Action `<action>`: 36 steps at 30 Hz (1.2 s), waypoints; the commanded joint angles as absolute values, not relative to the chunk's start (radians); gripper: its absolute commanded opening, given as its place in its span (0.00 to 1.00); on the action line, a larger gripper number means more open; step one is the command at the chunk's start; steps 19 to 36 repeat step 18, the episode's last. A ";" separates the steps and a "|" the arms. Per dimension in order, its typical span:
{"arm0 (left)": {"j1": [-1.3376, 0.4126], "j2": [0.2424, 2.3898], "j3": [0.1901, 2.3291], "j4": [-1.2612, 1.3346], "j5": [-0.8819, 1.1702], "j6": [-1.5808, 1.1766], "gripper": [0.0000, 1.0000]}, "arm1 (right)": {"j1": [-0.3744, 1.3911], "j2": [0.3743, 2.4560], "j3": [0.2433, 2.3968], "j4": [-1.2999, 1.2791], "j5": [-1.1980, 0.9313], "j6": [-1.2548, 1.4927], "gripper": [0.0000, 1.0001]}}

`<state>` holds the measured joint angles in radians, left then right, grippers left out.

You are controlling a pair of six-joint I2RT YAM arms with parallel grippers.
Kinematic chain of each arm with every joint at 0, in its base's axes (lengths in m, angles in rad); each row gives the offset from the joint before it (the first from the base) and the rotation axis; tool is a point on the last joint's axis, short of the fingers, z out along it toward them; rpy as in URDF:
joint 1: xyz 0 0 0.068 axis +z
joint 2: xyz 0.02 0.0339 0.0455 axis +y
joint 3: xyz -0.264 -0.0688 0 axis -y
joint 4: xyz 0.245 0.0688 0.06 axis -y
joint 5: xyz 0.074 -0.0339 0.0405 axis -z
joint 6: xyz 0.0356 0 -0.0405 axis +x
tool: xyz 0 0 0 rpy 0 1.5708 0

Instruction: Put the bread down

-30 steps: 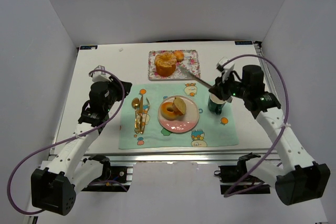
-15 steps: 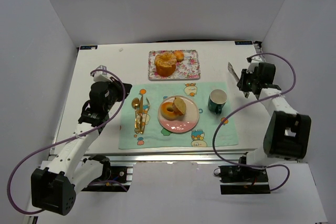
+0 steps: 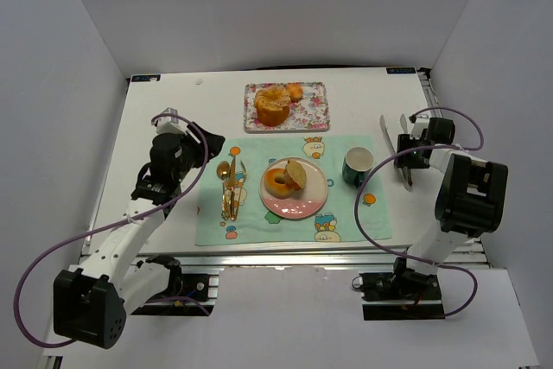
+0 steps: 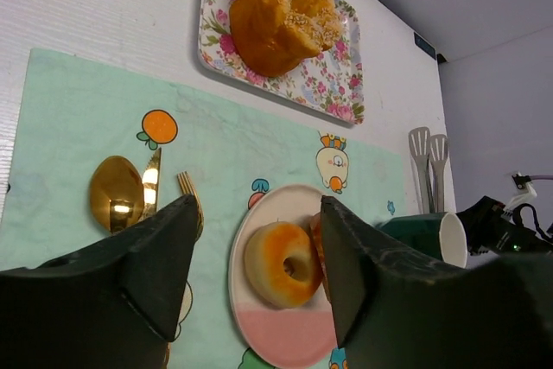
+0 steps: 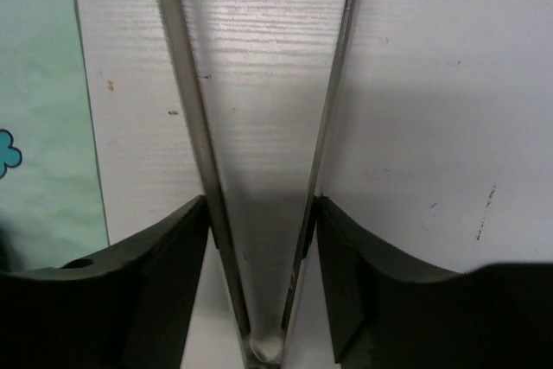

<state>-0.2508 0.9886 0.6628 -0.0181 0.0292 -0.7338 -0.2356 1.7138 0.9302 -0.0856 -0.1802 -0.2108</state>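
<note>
White worktop (image 3: 173,110). Round pink plate (image 3: 294,208) holds ring-shaped bread (image 3: 278,183); floral tray (image 3: 316,113) holds large golden bun (image 3: 271,106). Left pincer (image 4: 257,239) wide, empty. Right pincer (image 5: 261,213) straddles metal tongs (image 5: 186,101); grip unclear.

Top external: we look down from high behind, whole worktop (image 3: 173,110) framed. Left wrist: low, oblique, facing plate (image 4: 281,339). Right wrist: very close above tongs (image 5: 187,84). Top external shares both.

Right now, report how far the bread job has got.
Done: a donut and a bun sit on the plate. In hand: no bread; the tongs lie on the table between the right fingers, and the left fingers are open and empty. Left: possibly the two breads on the tray, if they must move too.
</note>
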 commanded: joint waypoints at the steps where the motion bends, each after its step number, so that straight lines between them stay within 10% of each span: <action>1: -0.247 0.994 0.704 -0.011 0.025 -0.727 0.69 | -0.262 1.687 0.939 -0.133 -0.212 -0.252 0.59; 7: -0.245 0.997 0.718 -0.025 0.020 -0.710 0.74 | -0.275 1.540 0.966 -0.202 -0.270 -0.323 0.89; 36: -0.247 1.011 0.721 -0.008 0.049 -0.718 0.71 | -0.226 1.442 1.221 -0.327 -0.129 -0.210 0.89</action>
